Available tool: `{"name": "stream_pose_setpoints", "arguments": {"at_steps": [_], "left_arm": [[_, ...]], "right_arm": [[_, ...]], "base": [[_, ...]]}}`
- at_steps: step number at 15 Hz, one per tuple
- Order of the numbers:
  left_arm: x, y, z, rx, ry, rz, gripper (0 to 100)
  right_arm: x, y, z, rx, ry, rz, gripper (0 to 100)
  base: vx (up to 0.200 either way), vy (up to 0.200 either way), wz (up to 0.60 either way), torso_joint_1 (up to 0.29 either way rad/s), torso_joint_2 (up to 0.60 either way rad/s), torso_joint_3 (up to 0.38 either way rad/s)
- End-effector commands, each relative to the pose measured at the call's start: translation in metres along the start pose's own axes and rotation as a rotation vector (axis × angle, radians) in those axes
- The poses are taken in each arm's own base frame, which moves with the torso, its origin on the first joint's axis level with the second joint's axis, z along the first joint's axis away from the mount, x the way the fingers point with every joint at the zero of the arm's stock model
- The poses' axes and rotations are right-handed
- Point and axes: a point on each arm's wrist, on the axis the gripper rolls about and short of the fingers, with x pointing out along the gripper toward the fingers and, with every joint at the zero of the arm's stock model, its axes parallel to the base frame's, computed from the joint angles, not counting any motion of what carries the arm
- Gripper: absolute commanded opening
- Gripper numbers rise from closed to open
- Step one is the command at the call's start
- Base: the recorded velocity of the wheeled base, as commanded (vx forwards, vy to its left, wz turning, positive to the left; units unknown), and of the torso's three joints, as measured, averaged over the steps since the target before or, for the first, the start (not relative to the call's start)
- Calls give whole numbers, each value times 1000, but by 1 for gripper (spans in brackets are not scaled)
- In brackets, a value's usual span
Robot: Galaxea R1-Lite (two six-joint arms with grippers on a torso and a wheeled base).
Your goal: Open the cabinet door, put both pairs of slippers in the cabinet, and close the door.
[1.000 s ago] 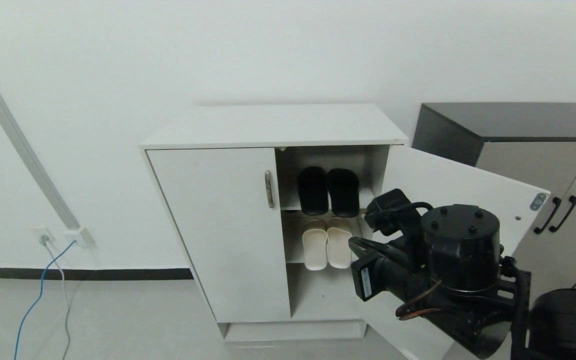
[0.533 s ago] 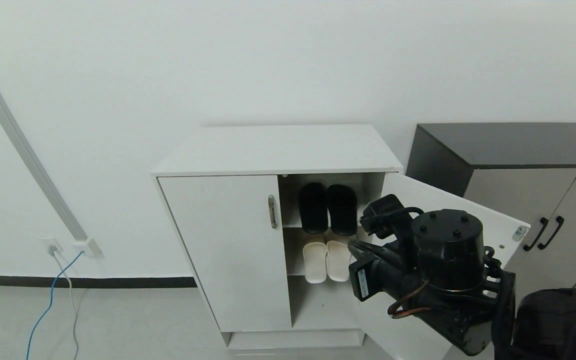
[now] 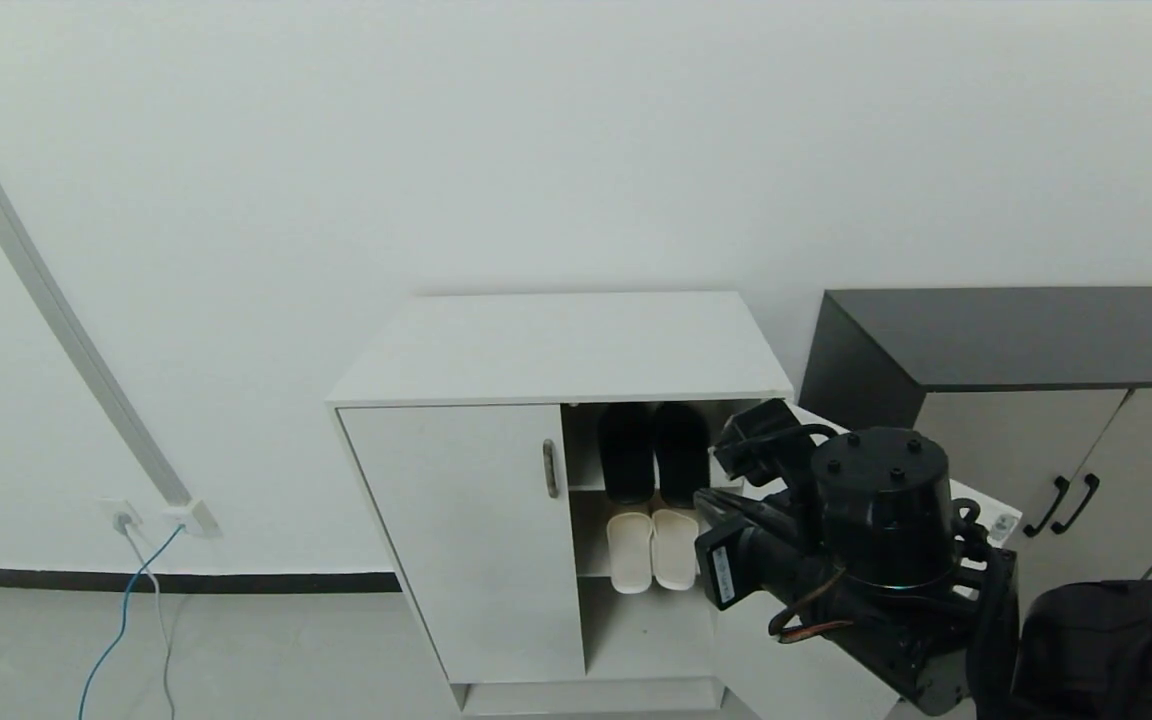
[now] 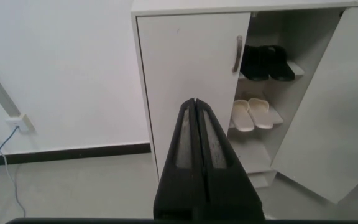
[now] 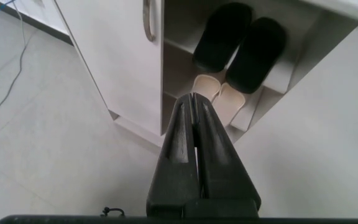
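The white cabinet (image 3: 561, 350) stands against the wall with its left door (image 3: 461, 540) closed and its right door (image 3: 786, 670) swung open. Black slippers (image 3: 653, 450) lie on the upper shelf and white slippers (image 3: 651, 548) on the shelf below, both pairs also seen in the wrist views (image 5: 238, 46) (image 4: 253, 114). My right gripper (image 5: 194, 96) is shut and empty, hanging in front of the opening beside the open door (image 5: 316, 124). My left gripper (image 4: 195, 101) is shut and empty, held back from the closed left door (image 4: 191, 68).
A grey cabinet with a dark top (image 3: 1016, 340) stands just right of the open door. Wall sockets with trailing cables (image 3: 151, 520) and a slanted conduit (image 3: 46, 290) are at the left. Bare floor (image 3: 236, 650) lies in front.
The whole head picture has shifted: the cabinet now sits lower and smaller, so the camera has moved. The slippers stay on their shelves and the right arm keeps its place before the open door.
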Motion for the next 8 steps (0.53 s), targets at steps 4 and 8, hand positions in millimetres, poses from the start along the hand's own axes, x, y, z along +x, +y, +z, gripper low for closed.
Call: {"name": "stream_pose_setpoints", "arguments": {"at_steps": [4,8], "left_arm": [[0,0,0,0,2,0,0],[0,0,0,0,2,0,0]], "right_arm": [[1,0,-5,-9,16,-1,0],[0,-1,-6,-7,7,-4,0]], "base": [[0,0,0,245,-561,-311],[0,0,0,179,-400,-220]]}}
